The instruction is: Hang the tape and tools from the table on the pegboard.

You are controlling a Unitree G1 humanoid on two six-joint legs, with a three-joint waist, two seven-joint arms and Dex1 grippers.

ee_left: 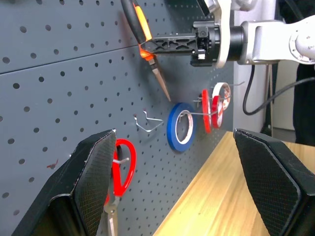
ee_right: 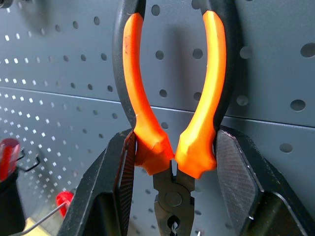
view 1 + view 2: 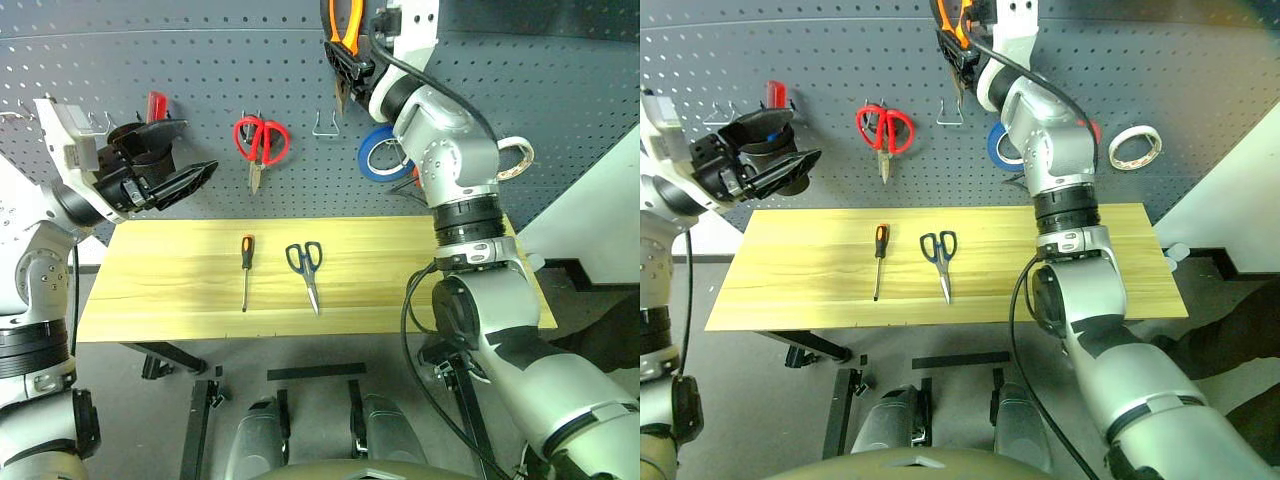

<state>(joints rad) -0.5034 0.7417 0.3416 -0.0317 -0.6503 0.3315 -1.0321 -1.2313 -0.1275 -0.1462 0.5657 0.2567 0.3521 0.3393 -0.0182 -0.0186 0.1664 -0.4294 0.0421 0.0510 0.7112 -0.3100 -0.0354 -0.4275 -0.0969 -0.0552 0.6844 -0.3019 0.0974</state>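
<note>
Now I have the pegboard (image 3: 180, 60) ahead, with the table (image 3: 180, 290) under it carrying the scissors (image 3: 306, 266) and screwdriver (image 3: 246, 268), waiting their turn. My right gripper (image 2: 172, 162) pinches the pliers (image 2: 170, 113) low on the handles, so the loop can meet a hook. My left gripper (image 1: 172, 191) hangs spread and empty. The tape (image 3: 1135, 147) is already hung.

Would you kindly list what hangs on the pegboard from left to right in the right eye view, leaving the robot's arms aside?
Red-handled tool → red-handled scissors → empty wire hook → blue tape roll → red tape roll → white tape roll.
</note>
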